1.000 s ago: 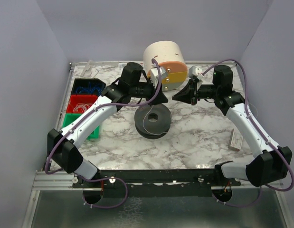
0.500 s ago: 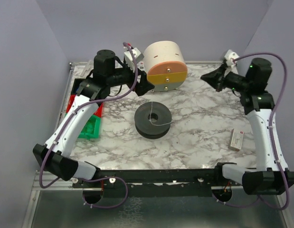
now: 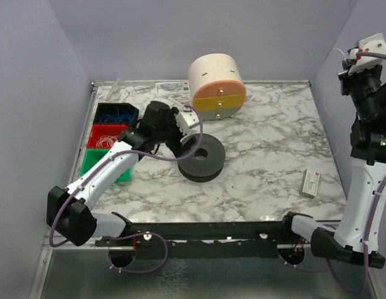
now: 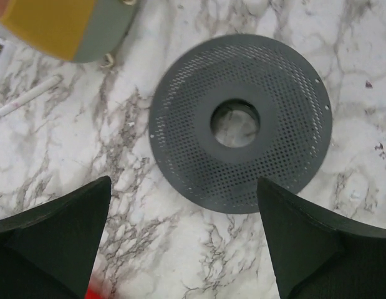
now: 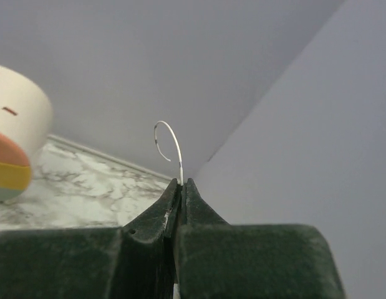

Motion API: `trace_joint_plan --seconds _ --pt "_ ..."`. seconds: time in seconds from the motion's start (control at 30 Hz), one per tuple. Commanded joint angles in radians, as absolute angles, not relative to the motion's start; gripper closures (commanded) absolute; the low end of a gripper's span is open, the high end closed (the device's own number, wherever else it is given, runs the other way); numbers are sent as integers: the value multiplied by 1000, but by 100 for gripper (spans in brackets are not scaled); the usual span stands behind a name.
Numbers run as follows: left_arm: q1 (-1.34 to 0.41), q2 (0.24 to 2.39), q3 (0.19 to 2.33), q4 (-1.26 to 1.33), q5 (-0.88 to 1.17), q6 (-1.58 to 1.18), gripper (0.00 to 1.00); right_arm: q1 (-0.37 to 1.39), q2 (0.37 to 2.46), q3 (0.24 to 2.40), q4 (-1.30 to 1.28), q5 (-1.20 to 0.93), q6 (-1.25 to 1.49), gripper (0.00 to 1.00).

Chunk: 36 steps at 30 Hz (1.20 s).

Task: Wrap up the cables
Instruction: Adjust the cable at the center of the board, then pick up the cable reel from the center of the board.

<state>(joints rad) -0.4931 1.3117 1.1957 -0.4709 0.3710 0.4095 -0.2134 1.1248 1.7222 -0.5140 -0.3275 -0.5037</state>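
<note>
On the marble tabletop (image 3: 267,168), top view: the flat dark grey perforated spool (image 3: 202,161) lies just beside the left gripper (image 3: 183,140). The right arm (image 3: 366,162) stands high, well apart.

Left wrist: fingers spread and empty, spool straight ahead.

Right wrist: the right gripper (image 5: 181,184) is pinched on a hair-thin whitish cable (image 5: 173,138), free end curling upward. The cable's run toward the spool cannot be seen.

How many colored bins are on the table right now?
3, in a row along the left edge: black bin at the back, red bin in the middle, green bin nearest, partly covered by the left arm.
</note>
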Motion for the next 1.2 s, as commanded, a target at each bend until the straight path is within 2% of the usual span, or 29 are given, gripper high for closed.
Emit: trace_joint_plan --seconds 0.0,0.07,0.13,0.23,0.43,0.63,1.17 --pt "-695 1297 1111 -486 163 615 1 -220 1162 1779 -562 -143 -526 100" --pt "-804 1297 1073 -486 98 655 1 -220 1157 1728 -575 -244 -492 100" --pt "-884 1299 1049 -485 57 684 1 -220 1134 1627 -555 -436 -454 99" --pt "-944 1313 1030 -478 16 698 1 -220 1107 1467 -483 -660 -363 99" --pt "-1051 1328 886 -276 -216 714 1 -219 1118 1288 -322 -910 -223 100" --pt "-1095 1325 793 -217 -245 754 1 -209 1141 1179 -256 -1032 -192 99" --pt "-1140 1409 667 -4 -371 766 2 -187 1140 1085 -229 -1048 -210 100"
